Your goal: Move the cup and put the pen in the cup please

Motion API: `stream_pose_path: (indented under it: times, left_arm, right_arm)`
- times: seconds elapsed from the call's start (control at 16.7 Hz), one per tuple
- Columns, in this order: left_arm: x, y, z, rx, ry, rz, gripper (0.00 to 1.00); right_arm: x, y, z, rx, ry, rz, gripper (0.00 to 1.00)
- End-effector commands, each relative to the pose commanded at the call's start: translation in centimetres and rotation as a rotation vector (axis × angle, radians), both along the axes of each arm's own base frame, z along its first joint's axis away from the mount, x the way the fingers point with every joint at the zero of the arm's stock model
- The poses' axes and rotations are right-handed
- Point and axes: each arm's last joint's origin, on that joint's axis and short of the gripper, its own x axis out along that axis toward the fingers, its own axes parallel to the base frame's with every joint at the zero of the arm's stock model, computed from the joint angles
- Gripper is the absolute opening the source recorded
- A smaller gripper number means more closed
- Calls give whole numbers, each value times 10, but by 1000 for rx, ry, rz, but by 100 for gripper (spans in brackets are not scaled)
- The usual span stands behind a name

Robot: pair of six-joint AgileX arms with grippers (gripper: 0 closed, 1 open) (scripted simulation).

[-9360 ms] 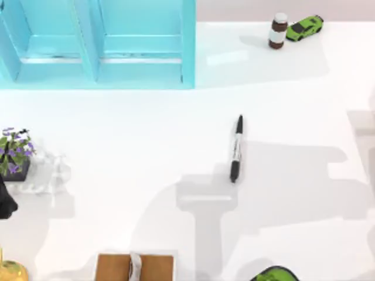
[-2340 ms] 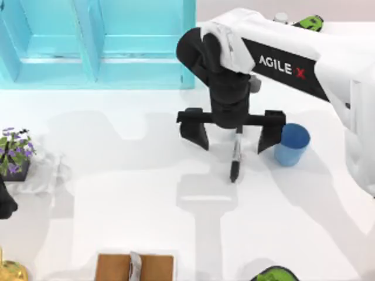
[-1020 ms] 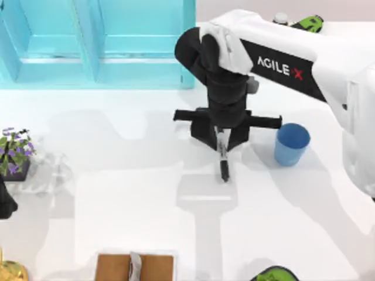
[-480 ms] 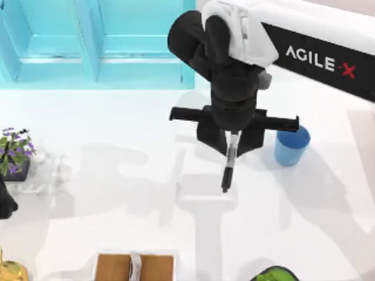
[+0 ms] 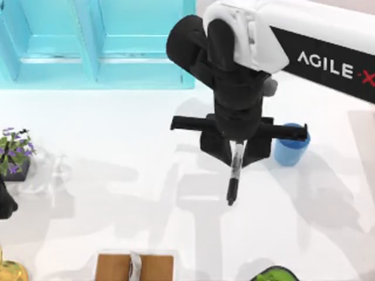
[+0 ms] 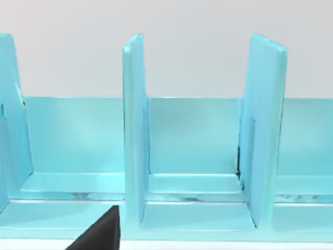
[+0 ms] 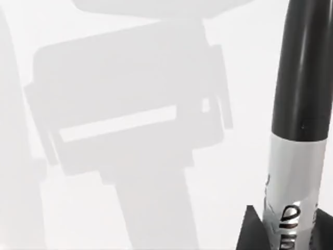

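Note:
My right gripper (image 5: 237,153) is shut on the pen (image 5: 235,174), a slim black marker with a grey-white label band, and holds it lifted above the table's middle, its black end hanging toward the front. The right wrist view shows the pen (image 7: 302,130) close up between the fingers, over the arm's shadow on the white table. The blue cup (image 5: 288,147) stands upright just right of the gripper, partly covered by the gripper's crossbar. My left gripper (image 5: 4,202) is parked at the table's left edge; a dark finger tip (image 6: 101,234) shows in the left wrist view.
A turquoise shelf unit (image 5: 96,44) runs along the back left, also facing the left wrist camera (image 6: 192,156). A potted purple flower (image 5: 14,153) sits at the left edge. A brown box (image 5: 135,267) and a green object (image 5: 274,274) lie at the front edge.
The right gripper closed on the pen and lifted it off the table, rising and drifting slightly right toward the cup. The cup and left arm stayed still.

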Motion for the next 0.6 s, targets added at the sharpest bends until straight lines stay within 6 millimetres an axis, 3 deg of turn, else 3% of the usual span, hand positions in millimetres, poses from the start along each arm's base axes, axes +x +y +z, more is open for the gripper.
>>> stream_pose_path:
  times: [0.3, 0.6]
  left_arm:
    - [0, 0, 0, 0, 0, 0, 100]
    - [0, 0, 0, 0, 0, 0, 100]
  right_arm:
    - [-1, 1, -28, -63, -90, 111, 0]
    - [-5, 2, -60, -130, -381, 291, 0]
